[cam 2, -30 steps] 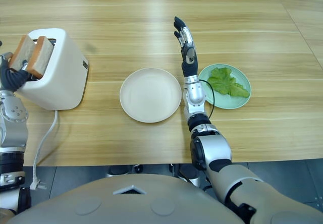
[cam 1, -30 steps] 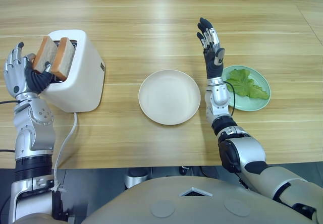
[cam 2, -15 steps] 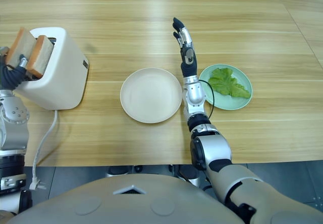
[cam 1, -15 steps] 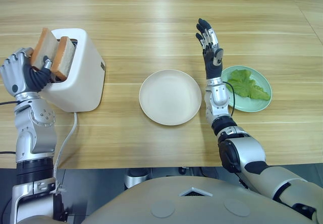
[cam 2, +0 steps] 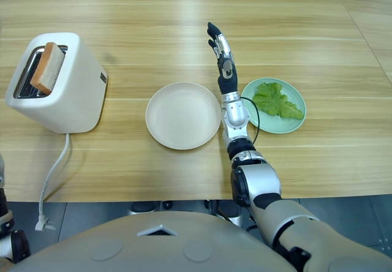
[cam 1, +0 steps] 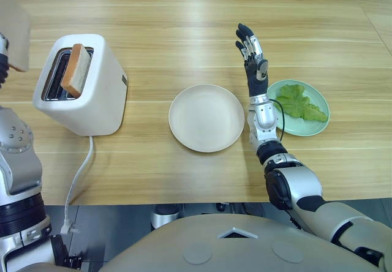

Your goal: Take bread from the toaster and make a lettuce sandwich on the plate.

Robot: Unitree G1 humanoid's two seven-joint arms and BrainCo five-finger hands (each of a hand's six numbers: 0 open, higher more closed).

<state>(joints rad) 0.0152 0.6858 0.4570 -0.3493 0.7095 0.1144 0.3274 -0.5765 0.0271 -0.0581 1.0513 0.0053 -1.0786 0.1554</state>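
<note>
Left eye view: the left hand is raised at the frame's edge and grips one bread slice; the right hand is empty.
To the right of the left hand, and lower, the toaster on the desk holds another slice. The right hand stands upright with its fingers straight, with the plate to its left and the lettuce on a green dish to its right.

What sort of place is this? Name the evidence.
Probably a kitchen-style test setup on a light wooden table: a white boxy toaster holding a brown bread slice, a round cream plate, and a green lettuce leaf on a small green dish.
</note>
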